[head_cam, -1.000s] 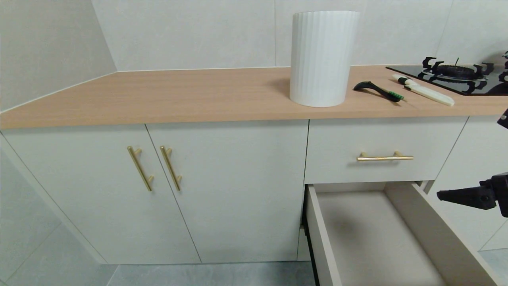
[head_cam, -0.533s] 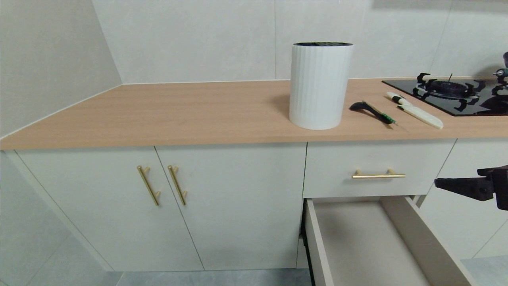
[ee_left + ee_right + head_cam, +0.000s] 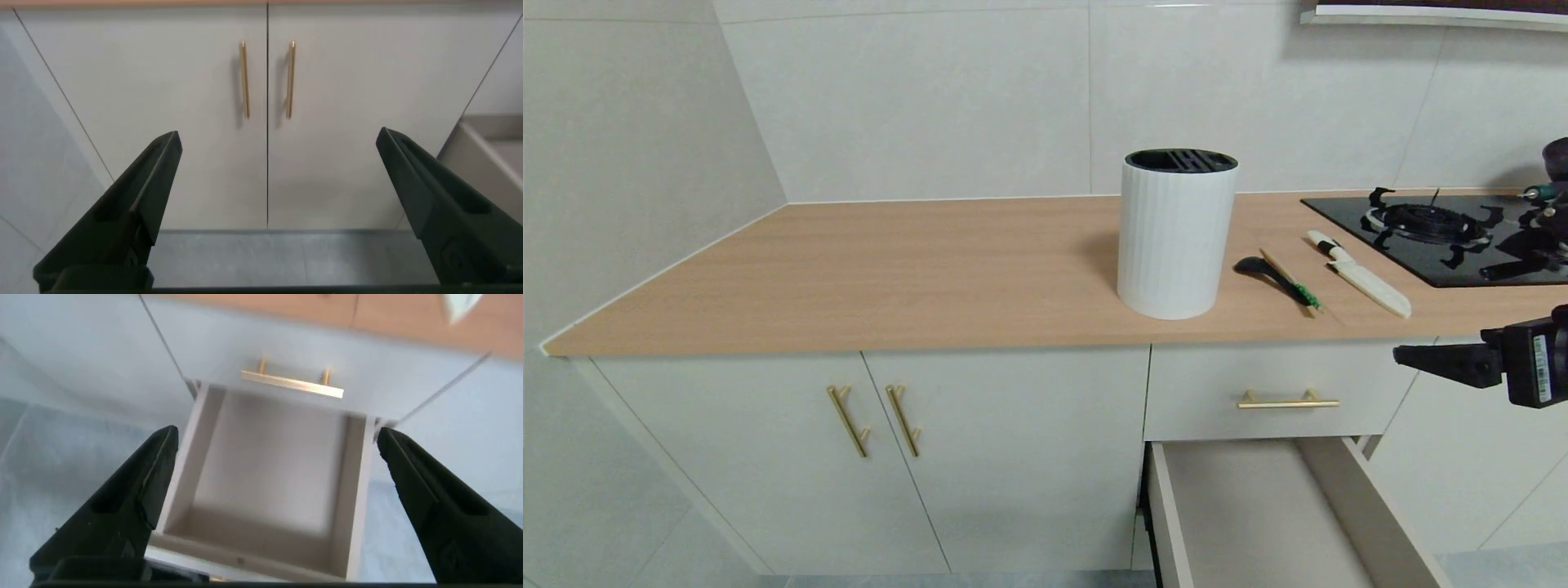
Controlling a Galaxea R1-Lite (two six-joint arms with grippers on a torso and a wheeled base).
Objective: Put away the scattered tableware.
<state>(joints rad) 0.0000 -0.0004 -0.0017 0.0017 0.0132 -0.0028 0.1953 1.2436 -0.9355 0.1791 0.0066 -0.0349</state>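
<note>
A white ribbed utensil holder (image 3: pixel 1176 233) with a black slotted top stands on the wooden countertop (image 3: pixel 890 278). To its right lie a black ladle (image 3: pixel 1274 273) with a green-banded handle and a white knife (image 3: pixel 1360 273). Below them the lower drawer (image 3: pixel 1164 514) is pulled out, with nothing in it. My right gripper (image 3: pixel 1409 355) hangs at the far right, level with the upper drawer front. In the right wrist view it (image 3: pixel 275 434) stands open above the drawer (image 3: pixel 261 514). My left gripper (image 3: pixel 278 139) is open, facing the cabinet doors (image 3: pixel 343 122).
A black gas hob (image 3: pixel 1437 229) sits on the counter's right end. The upper drawer with its brass handle (image 3: pixel 1288 401) is closed. Two cabinet doors with brass handles (image 3: pixel 874 420) are closed on the left. Tiled walls bound the counter behind and on the left.
The head camera has moved, so the counter sits lower in the picture and the holder's top shows. My right gripper has barely moved.
</note>
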